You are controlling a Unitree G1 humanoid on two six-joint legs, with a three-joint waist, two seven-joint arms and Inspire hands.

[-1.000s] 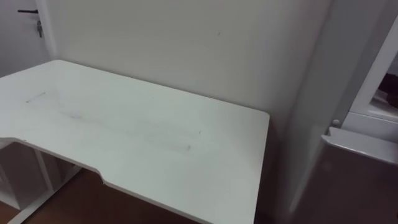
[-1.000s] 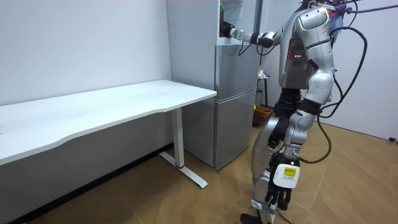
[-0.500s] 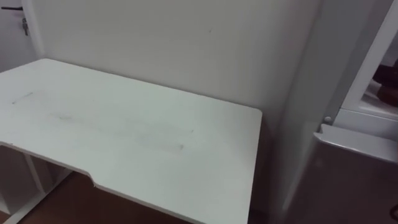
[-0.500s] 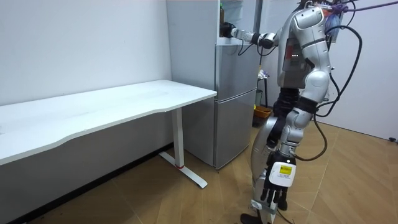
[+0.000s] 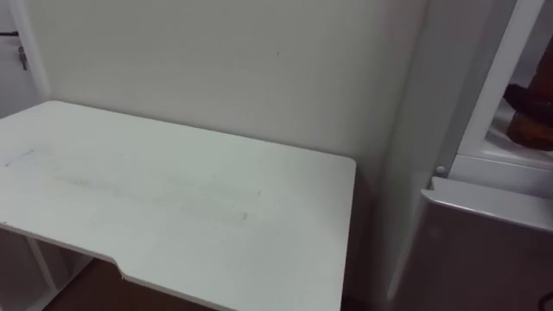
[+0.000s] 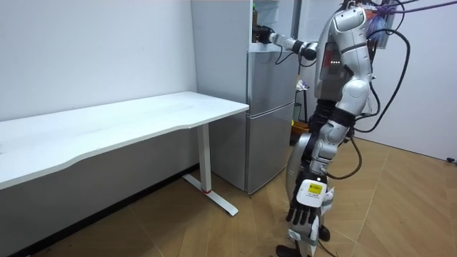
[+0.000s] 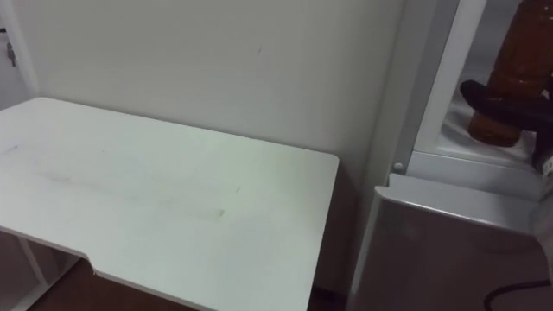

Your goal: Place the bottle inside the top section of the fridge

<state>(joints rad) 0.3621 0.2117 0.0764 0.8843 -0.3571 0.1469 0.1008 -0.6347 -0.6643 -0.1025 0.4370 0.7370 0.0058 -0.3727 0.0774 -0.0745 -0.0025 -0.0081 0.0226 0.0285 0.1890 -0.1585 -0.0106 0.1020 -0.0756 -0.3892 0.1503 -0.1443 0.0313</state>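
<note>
Room view has the robot standing at the silver fridge (image 6: 271, 121) beside the white counter (image 6: 143, 118), right arm reaching into the open upper compartment (image 7: 445, 95). There the orange-brown bottle (image 7: 523, 47) stands upright, and the right hand (image 7: 488, 95) has its dark fingers open beside it; the left hand (image 6: 305, 210) hangs low, fingers loosely straight. Since a second ago the head camera has turned toward the fridge, and the left hand has swung slightly toward it.

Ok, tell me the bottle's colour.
Orange-brown. The bottle shows best in the right eye view.
</note>
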